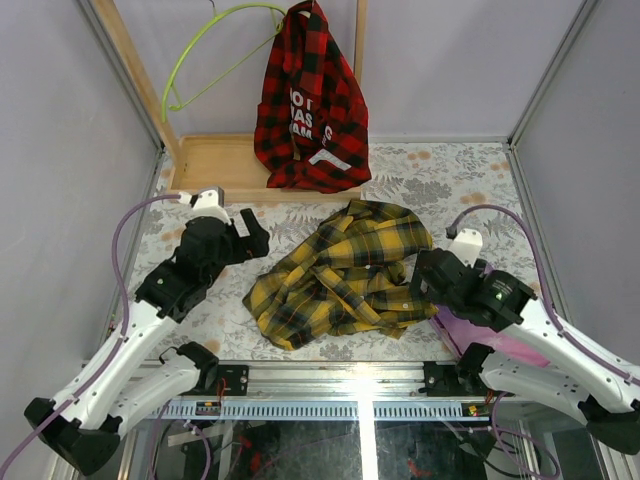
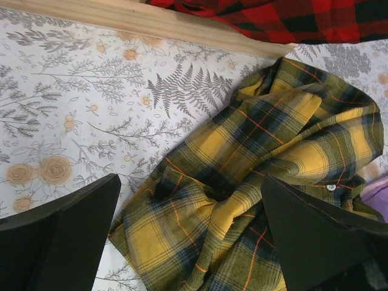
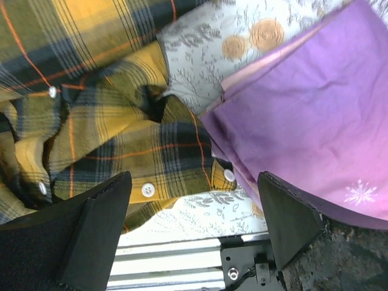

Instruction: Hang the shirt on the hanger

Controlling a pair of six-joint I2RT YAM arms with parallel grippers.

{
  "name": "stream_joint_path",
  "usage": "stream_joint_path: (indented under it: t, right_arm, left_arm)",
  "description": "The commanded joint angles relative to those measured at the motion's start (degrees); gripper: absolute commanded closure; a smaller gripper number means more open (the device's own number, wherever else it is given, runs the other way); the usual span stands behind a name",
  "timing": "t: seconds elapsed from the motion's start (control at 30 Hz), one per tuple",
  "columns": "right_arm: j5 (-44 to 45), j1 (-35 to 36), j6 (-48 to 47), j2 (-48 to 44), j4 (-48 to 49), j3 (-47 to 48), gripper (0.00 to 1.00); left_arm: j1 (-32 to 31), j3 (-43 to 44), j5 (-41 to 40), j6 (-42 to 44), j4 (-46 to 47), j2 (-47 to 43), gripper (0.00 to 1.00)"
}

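Observation:
The shirt [image 1: 345,275], yellow and dark plaid, lies crumpled in the middle of the table. The lime-green wire hanger [image 1: 205,60] hangs at the back left by the wooden rack, empty. My left gripper [image 1: 248,235] is open just left of the shirt; in its wrist view the gripper [image 2: 189,182] hovers over the shirt [image 2: 254,170] with nothing between the fingers. My right gripper [image 1: 425,275] is open at the shirt's right edge. In its wrist view the gripper [image 3: 194,179] stands over the buttoned hem [image 3: 109,133], holding nothing.
A red-and-black plaid shirt [image 1: 310,100] hangs on the wooden rack [image 1: 135,70], whose base board [image 1: 225,165] lies behind the yellow shirt. A purple cloth [image 1: 500,345] [image 3: 303,121] lies under my right arm. The metal rail [image 1: 350,382] marks the near table edge.

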Motion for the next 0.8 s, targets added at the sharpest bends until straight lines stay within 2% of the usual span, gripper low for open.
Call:
stream_joint_path:
  t: [0.0, 0.1, 0.27, 0.3, 0.57, 0.63, 0.77]
  right_arm:
    - [-4.3, -0.3, 6.5, -2.3, 1.5, -5.0, 0.08]
    - [-6.2, -0.4, 6.1, -3.3, 4.0, -8.2, 0.08]
    - [-6.3, -0.3, 4.9, -2.8, 3.9, -9.9, 0.08]
    - [-6.3, -0.3, 4.7, -2.5, 3.7, -10.1, 0.08]
    - [-6.3, -0.3, 4.1, -2.4, 2.2, -9.6, 0.09]
    - [-6.3, -0.3, 4.5, -2.9, 1.6, -9.7, 0.09]
    - [-6.3, -0.3, 4.3, -4.2, 1.9, -10.4, 0.09]
  left_arm:
    - [-0.1, -0.2, 3.7, -0.8, 4.6, 2.9, 0.00]
    - [-0.1, -0.5, 7.2, -0.5, 5.0, 5.1, 0.01]
    - [-0.5, -3.7, 22.2, 4.0, 10.8, 9.5, 0.03]
    - [-1.3, -3.4, 23.3, 4.8, 10.6, 11.2, 0.03]
    - [-9.4, -1.8, 18.7, 6.4, 9.6, 22.6, 0.07]
    - [-10.4, -2.0, 18.4, 6.4, 10.0, 24.8, 0.13]
    - [-11.0, -1.5, 13.6, 5.2, 9.0, 29.0, 0.33]
